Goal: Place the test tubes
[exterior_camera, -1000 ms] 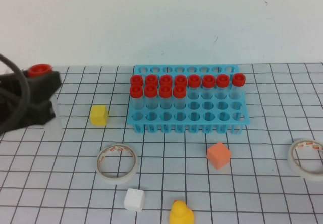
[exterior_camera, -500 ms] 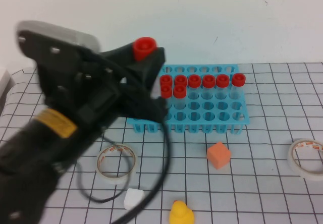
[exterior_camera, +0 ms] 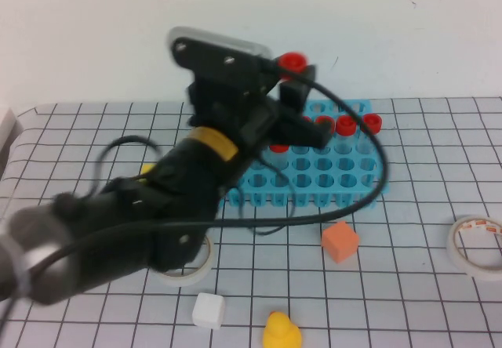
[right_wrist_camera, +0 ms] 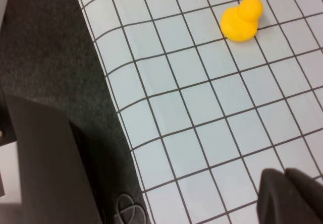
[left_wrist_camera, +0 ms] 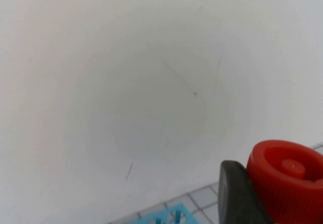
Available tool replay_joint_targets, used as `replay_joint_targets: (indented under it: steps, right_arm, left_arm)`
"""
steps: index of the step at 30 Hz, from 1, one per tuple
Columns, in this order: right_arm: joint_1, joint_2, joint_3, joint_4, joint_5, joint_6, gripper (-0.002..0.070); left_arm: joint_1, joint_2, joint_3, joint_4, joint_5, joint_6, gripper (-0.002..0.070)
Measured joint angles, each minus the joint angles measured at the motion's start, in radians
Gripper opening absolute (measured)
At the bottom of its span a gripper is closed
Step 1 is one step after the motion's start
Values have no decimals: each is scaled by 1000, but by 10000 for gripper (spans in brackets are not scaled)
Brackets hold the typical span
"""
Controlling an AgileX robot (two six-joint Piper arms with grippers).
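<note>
**A:** Closest to us, our right gripper (right_wrist_camera: 290,192) is pinched together with nothing in it, low over the near edge of the gridded mat (right_wrist_camera: 202,108), not far from the yellow duck (right_wrist_camera: 242,18).

**B:** Further out, our left gripper (exterior_camera: 296,89) is half closed around the test tube (exterior_camera: 292,62). It grips just under the red cap (left_wrist_camera: 285,181), and the tube is raised above the blue rack (exterior_camera: 345,177).

**A:** How do we expect it to handle?

**B:** Light and stiff, we'd judge. The wall is smooth and round, so it could slip or swivel between the fingers (left_wrist_camera: 237,196), and it may be brittle. Holding it high by the cap suits us, because that leaves the lower end free for a hole.

**A:** Farthest back, other capped tubes (exterior_camera: 346,125) stand in the rack's rear rows, and the nearer holes are open.
</note>
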Motion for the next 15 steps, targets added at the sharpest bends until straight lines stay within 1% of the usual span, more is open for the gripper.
replay_joint_targets:
  steps: [5, 9, 12, 15]
  right_arm:
    - [0, 0, 0, 0, 0, 0, -1]
    - [0, 0, 0, 0, 0, 0, -1]
    - [0, 0, 0, 0, 2, 0, -1]
    - [0, 0, 0, 0, 2, 0, -1]
  left_arm:
    - [7, 138, -73, 117, -113, -48, 267]
    - [21, 237, -114, 137, -151, -71, 267]
    - [39, 304, -142, 139, -155, -129, 267]
    - [52, 358, -168, 139, -157, -152, 267]
